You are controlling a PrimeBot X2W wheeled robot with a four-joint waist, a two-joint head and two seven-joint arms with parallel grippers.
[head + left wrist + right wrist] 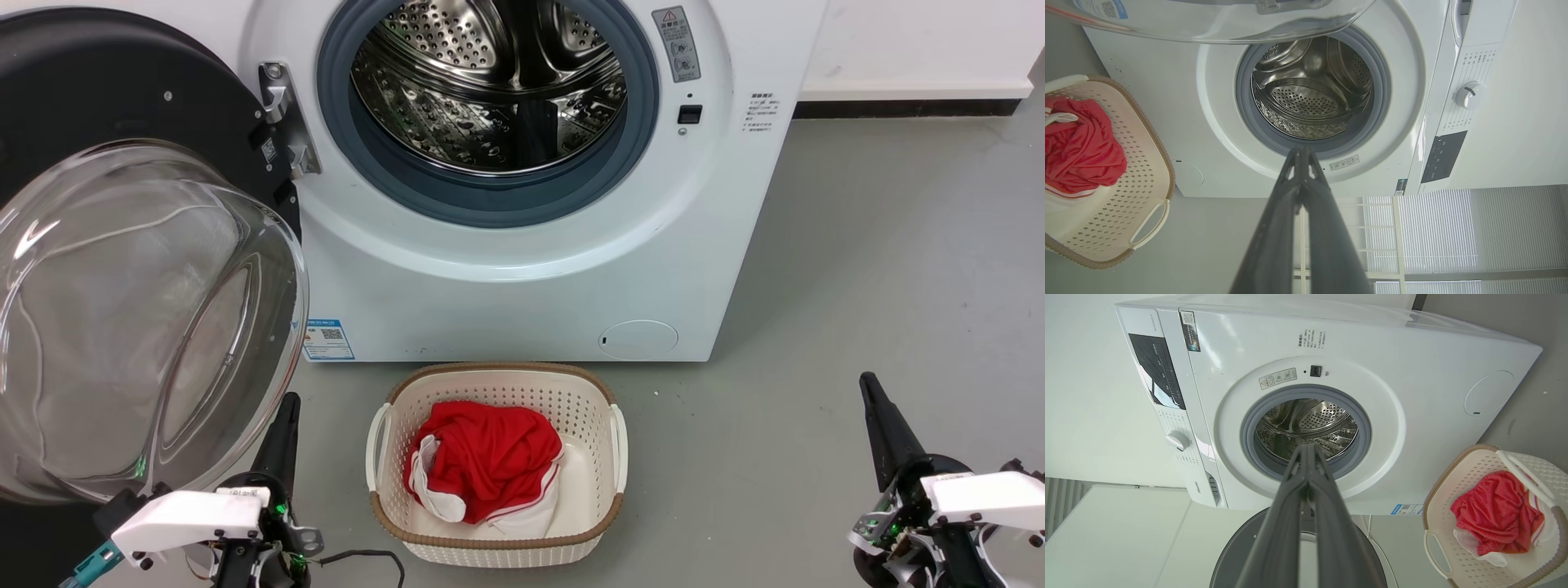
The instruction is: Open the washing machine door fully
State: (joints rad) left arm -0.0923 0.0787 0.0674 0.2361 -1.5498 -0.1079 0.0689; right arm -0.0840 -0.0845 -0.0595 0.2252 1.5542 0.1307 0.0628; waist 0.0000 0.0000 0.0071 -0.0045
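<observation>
The washing machine door [90, 90], a black disc with a bulging clear glass bowl [139, 327], stands swung wide to the left of the white machine [506, 278]. It hangs on its hinge [282, 118]. The steel drum [490, 82] lies exposed inside its grey rubber ring. My left gripper [291, 402] is shut and empty, its tip close beside the bowl's lower right edge; I cannot tell if it touches. The bowl's rim [1220, 20] crosses the top of the left wrist view above that gripper [1301, 150]. My right gripper [867, 380] is shut and empty, low at the right. It [1308, 447] points at the drum, with the door's black disc [1237, 555] below it.
A cream laundry basket [498, 371] holding red and white clothing [490, 457] sits on the grey floor in front of the machine, between my arms. A small round white flap [638, 339] is low on the machine's front. Open floor [882, 269] lies to the right.
</observation>
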